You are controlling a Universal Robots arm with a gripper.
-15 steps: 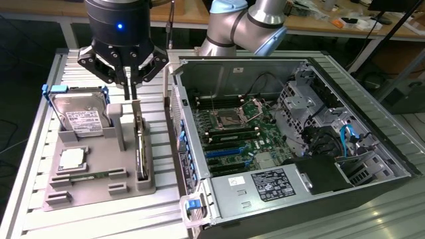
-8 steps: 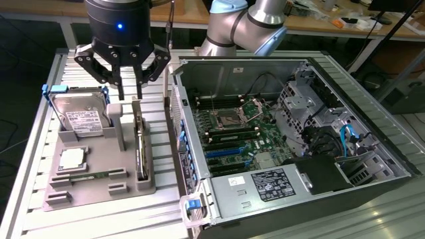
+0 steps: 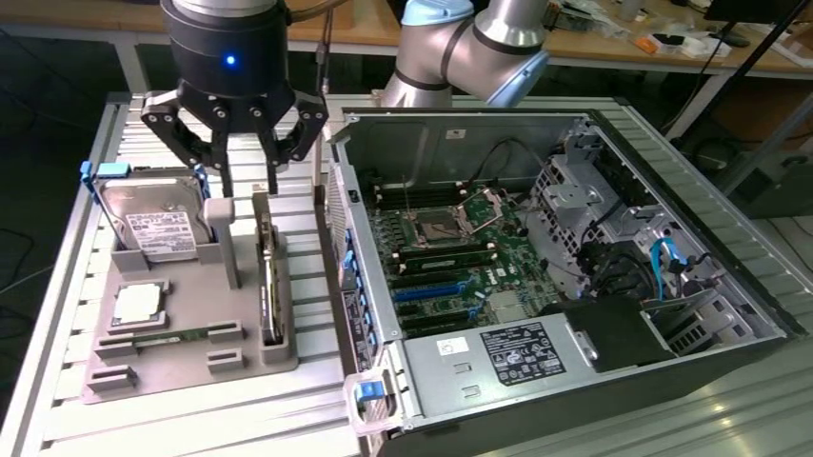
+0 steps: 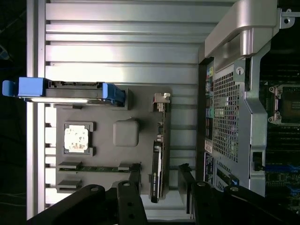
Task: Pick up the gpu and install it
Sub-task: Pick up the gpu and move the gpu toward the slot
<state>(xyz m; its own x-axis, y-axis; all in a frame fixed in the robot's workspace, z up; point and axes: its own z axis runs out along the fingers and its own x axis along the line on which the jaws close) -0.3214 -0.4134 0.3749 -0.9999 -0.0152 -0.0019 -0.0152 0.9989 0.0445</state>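
The gpu (image 3: 267,281) stands on edge in a slot of the grey holder (image 3: 204,307) on the worktop (image 3: 61,319), at the lower left of the exterior view, just beside the open computer case (image 3: 559,238). It looks light and stiff but fragile. The safest hold is probably across its two flat faces along the upper edge, clear of the bracket end. The gripper (image 3: 247,164) hangs directly above it at the upper left, fingers (image 4: 136,187) part open, still clear above the card, holding nothing.

Ribbed aluminium table (image 3: 190,419); cluttered wooden workbench (image 3: 610,49) behind.
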